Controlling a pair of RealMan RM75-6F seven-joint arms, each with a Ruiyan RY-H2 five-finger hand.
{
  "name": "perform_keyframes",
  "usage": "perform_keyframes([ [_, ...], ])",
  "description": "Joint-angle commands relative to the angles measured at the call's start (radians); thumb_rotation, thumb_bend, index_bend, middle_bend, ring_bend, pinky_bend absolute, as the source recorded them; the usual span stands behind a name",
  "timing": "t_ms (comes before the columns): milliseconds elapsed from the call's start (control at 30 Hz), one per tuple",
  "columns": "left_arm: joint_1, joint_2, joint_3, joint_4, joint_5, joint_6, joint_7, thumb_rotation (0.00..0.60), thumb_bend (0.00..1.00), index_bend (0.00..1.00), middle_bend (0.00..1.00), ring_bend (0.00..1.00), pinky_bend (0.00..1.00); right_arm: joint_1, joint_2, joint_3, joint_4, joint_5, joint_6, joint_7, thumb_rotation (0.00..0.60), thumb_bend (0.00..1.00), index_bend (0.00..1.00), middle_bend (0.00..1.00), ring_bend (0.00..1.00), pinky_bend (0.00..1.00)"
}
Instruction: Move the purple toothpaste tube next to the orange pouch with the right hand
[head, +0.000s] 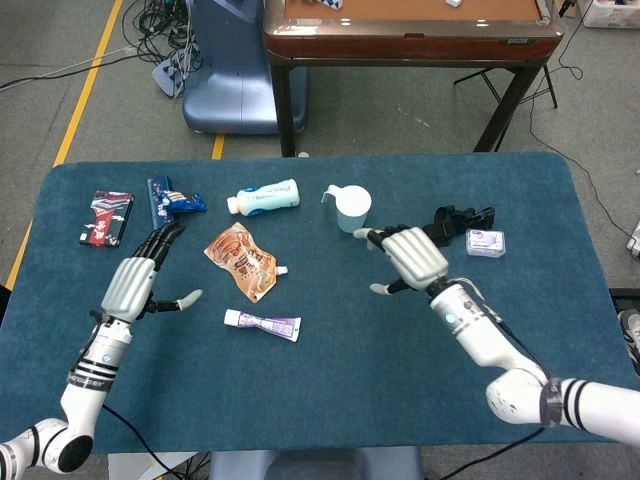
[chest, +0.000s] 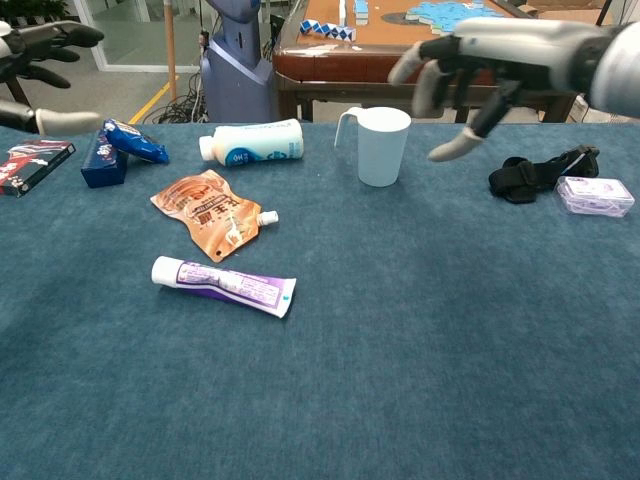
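Note:
The purple toothpaste tube (head: 262, 323) (chest: 223, 285) lies flat on the blue table, just in front of the orange pouch (head: 242, 260) (chest: 208, 210), a small gap between them. My right hand (head: 410, 258) (chest: 480, 60) hovers open, well to the right of both, near the white cup, fingers spread and holding nothing. My left hand (head: 135, 280) (chest: 35, 55) is open too, raised left of the pouch, fingers apart.
A white bottle (head: 264, 197) lies behind the pouch. A white cup (head: 351, 208) stands mid-table. A black strap (head: 455, 223) and a small clear box (head: 485, 243) sit at the right. A blue packet (head: 168, 203) and a dark box (head: 106, 217) lie at the far left.

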Motion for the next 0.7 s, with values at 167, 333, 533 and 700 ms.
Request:
perform_keyframes([
  [167, 0.099, 0.032, 0.050, 0.031, 0.007, 0.110, 0.125, 0.600, 0.33, 0.08, 0.12, 0.15, 0.29, -0.196, 0.093, -0.119, -0.006, -0.088, 0.183, -0.009, 0.600, 0.34, 0.47, 0.55, 0.49, 0.48],
  [333, 0.166, 0.049, 0.093, 0.014, 0.008, 0.166, 0.225, 0.600, 0.33, 0.10, 0.14, 0.16, 0.30, -0.314, 0.112, -0.164, -0.019, -0.088, 0.291, -0.038, 0.600, 0.34, 0.51, 0.57, 0.52, 0.52],
  [533, 0.243, 0.057, 0.140, -0.048, 0.021, 0.244, 0.344, 0.600, 0.33, 0.10, 0.14, 0.16, 0.30, -0.437, 0.112, -0.200, -0.051, -0.101, 0.411, -0.068, 0.600, 0.34, 0.53, 0.59, 0.52, 0.52],
  [700, 0.296, 0.047, 0.162, -0.092, 0.032, 0.307, 0.440, 0.600, 0.33, 0.09, 0.14, 0.16, 0.30, -0.521, 0.100, -0.212, -0.068, -0.111, 0.501, -0.105, 0.600, 0.34, 0.54, 0.61, 0.53, 0.52],
])
